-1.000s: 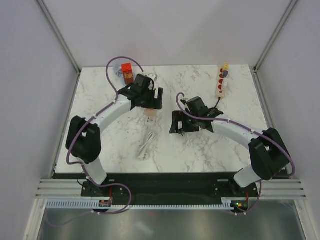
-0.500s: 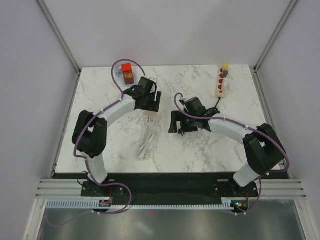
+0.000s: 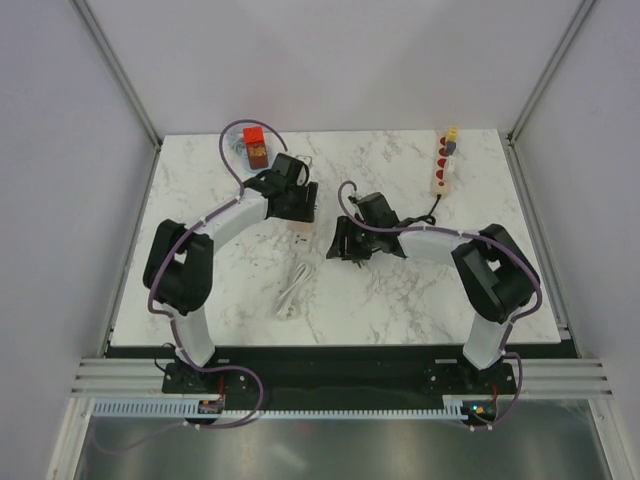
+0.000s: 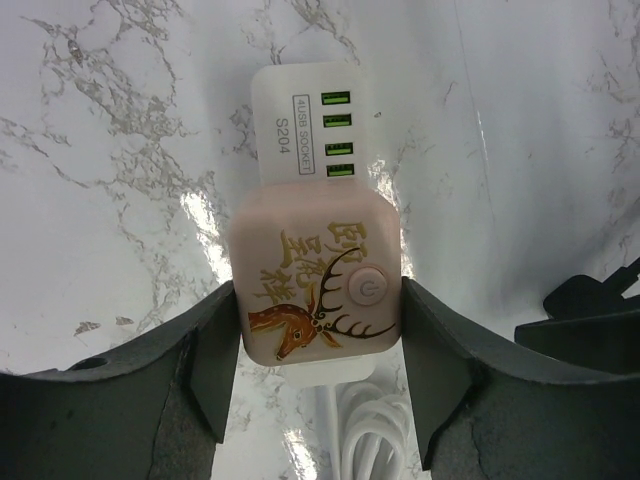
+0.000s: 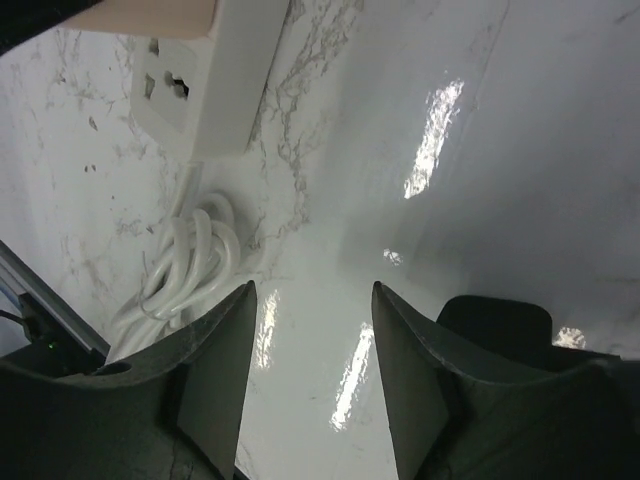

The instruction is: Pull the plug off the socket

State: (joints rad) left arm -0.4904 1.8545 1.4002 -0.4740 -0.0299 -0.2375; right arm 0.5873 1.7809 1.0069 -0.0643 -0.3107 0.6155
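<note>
Lab test cell: white panel walls (image 3: 330, 60), aluminium frame (image 3: 115, 72), marble tabletop (image 3: 400, 300).

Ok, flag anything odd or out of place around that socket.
Nothing stands out. The pink plug sits square on the white socket, between the fingers of the left gripper. The white cable lies loosely coiled beside the socket. No visible damage or spills.

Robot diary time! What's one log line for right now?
left gripper: jaws flanking pink plug | plug: on white socket | right gripper: open, empty
</note>
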